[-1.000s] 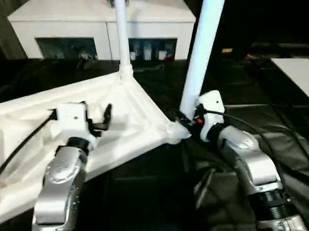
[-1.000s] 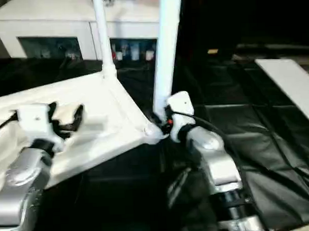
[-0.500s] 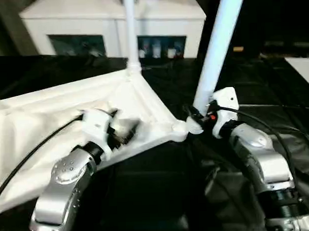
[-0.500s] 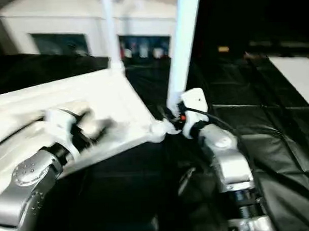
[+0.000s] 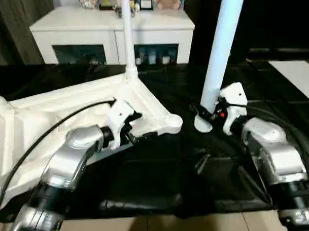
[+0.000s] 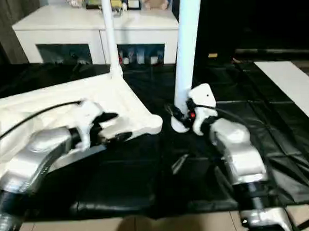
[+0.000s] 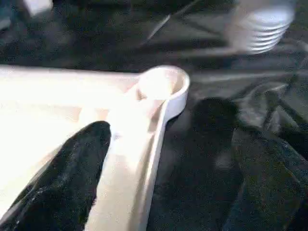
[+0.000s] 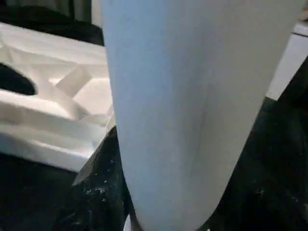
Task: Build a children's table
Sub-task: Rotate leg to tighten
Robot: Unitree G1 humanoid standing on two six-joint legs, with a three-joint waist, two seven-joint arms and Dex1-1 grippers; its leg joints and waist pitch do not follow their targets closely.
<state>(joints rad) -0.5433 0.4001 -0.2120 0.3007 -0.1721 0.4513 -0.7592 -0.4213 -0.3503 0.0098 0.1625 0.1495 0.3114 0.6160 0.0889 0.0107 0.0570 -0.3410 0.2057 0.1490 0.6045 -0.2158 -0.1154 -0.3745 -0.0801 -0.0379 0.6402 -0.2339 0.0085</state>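
Observation:
The children's table lies upside down: its white ribbed tabletop point(image 5: 48, 119) rests on the black mat at the left, with one thin leg point(image 5: 126, 35) standing in its far corner. The near right corner socket point(image 5: 170, 123) is empty, as the left wrist view shows point(image 7: 163, 85). My left gripper point(image 5: 137, 128) is open and straddles the tabletop's rim just short of that socket, one finger point(image 7: 72, 183) over the ribs and the other outside. My right gripper point(image 5: 208, 113) is shut on a thick white leg point(image 5: 220, 47), held upright, its foot above the mat right of the socket.
A white cabinet point(image 5: 111, 31) with glass doors stands at the back, toys on top. A white panel point(image 5: 295, 72) lies on the mat at the far right. The black mat point(image 5: 146, 181) ends at a pale floor strip along the near edge.
The held leg's foot was at the corner socket; now it is held apart from it above the mat. My left gripper has moved from the ribbed middle to the rim near that corner. The camera shifted.

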